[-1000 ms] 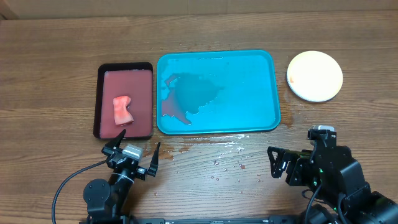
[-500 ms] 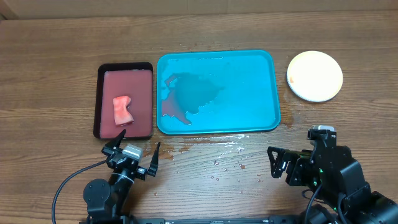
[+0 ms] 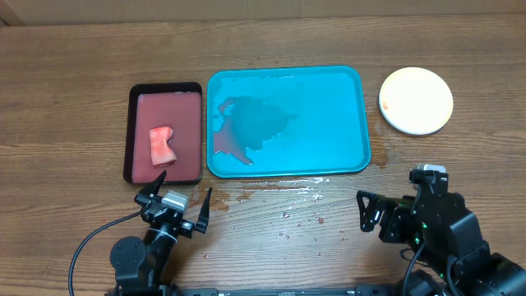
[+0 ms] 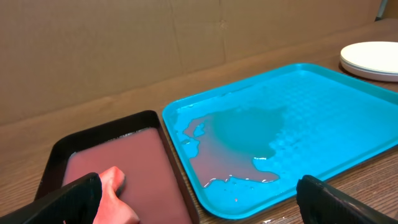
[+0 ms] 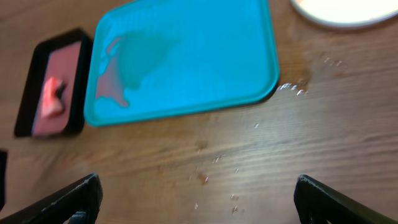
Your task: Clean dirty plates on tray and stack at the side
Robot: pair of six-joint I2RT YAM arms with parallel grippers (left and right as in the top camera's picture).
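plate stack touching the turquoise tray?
Apart. The overhead view shows a strip of tabletop between the plate stack and the right rim of the turquoise tray.

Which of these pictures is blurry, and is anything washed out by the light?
Right wrist view: soft all over, the plates blown out to white at the top edge. Overhead view: sharp, though the plates glare brightly. Left wrist view: crisp on the tray, with sheen on its puddle.

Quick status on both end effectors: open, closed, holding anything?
Left end effector: open, holding nothing.
Right end effector: open, holding nothing.
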